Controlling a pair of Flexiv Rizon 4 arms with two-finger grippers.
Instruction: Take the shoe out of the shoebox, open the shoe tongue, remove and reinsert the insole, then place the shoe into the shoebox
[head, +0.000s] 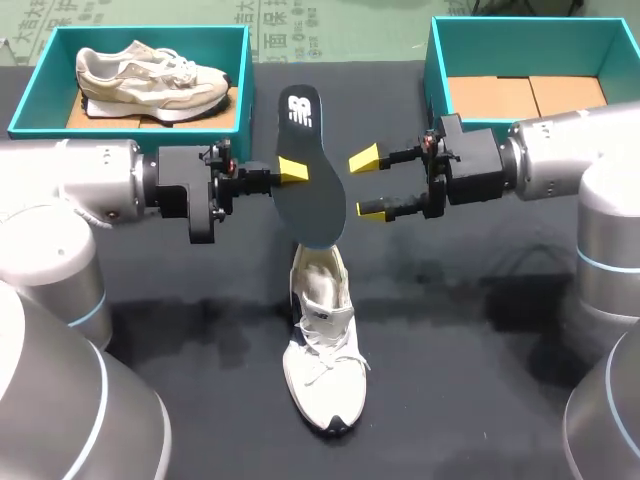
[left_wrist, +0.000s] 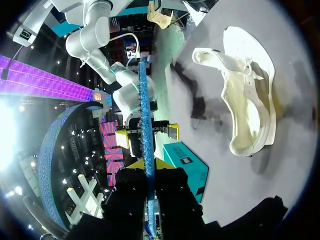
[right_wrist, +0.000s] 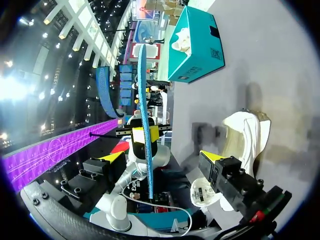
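The dark insole (head: 312, 205) is held flat in the air, its near end just over the opening of the white shoe (head: 322, 350). That shoe lies on the black tabletop (head: 470, 330), toe toward me. My left end effector (head: 293, 172) is grasping the insole at mid-length. My right end effector (head: 368, 185) is released, fingers spread just beside the insole, not touching it. At the far left a teal shoebox (head: 30, 95) holds a second shoe (head: 150, 80); the far right shoebox (head: 433, 70) shows a cardboard floor.
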